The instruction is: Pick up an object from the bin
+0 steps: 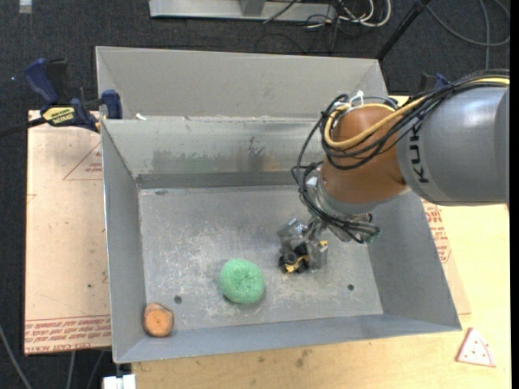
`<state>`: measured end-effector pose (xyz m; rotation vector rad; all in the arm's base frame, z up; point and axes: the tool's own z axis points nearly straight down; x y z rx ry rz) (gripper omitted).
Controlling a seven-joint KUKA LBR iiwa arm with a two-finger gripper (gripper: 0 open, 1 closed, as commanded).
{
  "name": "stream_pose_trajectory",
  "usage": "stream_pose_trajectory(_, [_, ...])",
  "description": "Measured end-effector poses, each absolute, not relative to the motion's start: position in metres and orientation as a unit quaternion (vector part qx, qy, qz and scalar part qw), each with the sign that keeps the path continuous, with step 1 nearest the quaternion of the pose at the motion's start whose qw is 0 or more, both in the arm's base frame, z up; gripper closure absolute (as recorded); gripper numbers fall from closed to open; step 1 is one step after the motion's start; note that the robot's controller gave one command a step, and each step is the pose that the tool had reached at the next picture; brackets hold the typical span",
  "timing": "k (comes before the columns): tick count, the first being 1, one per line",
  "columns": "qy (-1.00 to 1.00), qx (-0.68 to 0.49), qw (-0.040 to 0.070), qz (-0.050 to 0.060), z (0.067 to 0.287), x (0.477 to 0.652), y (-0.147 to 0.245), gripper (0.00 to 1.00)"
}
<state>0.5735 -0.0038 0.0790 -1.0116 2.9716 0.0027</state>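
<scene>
My gripper (298, 251) hangs low over the bin floor, right of the middle, under the orange wrist cover. Between or just under its fingers sits a small black and yellow thing (292, 261); I cannot make out whether the fingers close on it. A round green ball (242, 281) with a rough surface lies on the floor a little to the gripper's left and nearer the front. A small orange-brown round thing (158, 319) rests in the front left corner, far from the gripper.
The arm comes in from the right over the bin's right wall. The bin's sloped walls rise on all sides, and bare floor lies at the back left.
</scene>
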Motion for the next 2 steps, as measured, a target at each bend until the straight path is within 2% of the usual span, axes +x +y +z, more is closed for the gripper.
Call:
stream_pose_trajectory(1, [0.947, -0.322, 0.001, 0.001, 0.079, 0.573, -0.004, 1.0])
stream_pose_trajectory(2, [0.95, -0.311, 0.005, -0.001, 0.268, 0.583, -0.023, 1.0])
